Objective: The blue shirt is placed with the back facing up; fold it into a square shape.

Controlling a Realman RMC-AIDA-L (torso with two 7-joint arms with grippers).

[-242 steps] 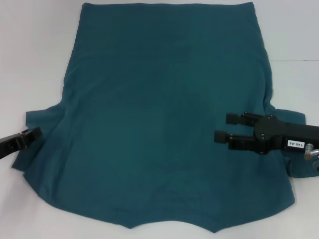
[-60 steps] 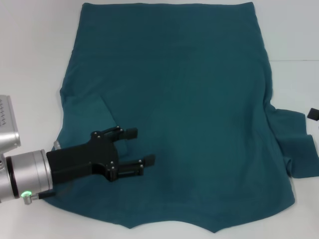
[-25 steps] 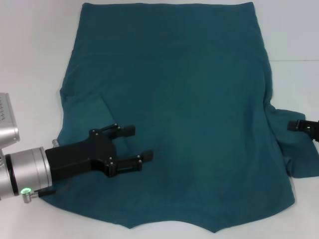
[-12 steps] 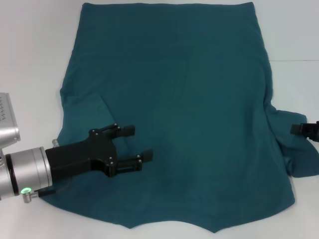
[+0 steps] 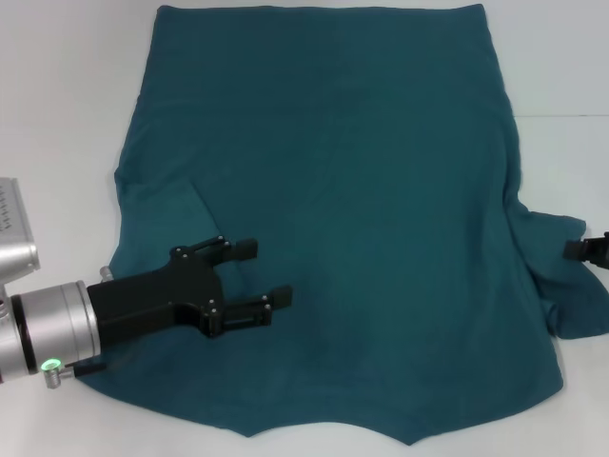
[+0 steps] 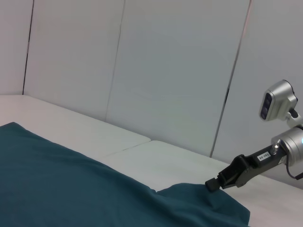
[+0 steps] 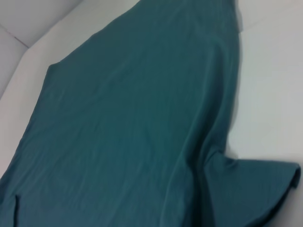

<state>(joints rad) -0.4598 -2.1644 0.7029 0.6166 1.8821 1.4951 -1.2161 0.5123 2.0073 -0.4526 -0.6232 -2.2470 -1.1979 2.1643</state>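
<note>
Left gripper (image 5: 264, 273) moved inward, fingers apart over blue shirt (image 5: 362, 190), right gripper (image 5: 575, 249) retreated rightward, state unclear

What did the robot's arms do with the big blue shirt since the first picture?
The left sleeve now lies folded in over the blue shirt, and the left gripper, once at the shirt's left edge, hovers open above that fold. The right gripper pulled back from over the shirt to the right sleeve's edge. The shirt's body stayed spread flat on the table, but the right sleeve is rumpled.
</note>
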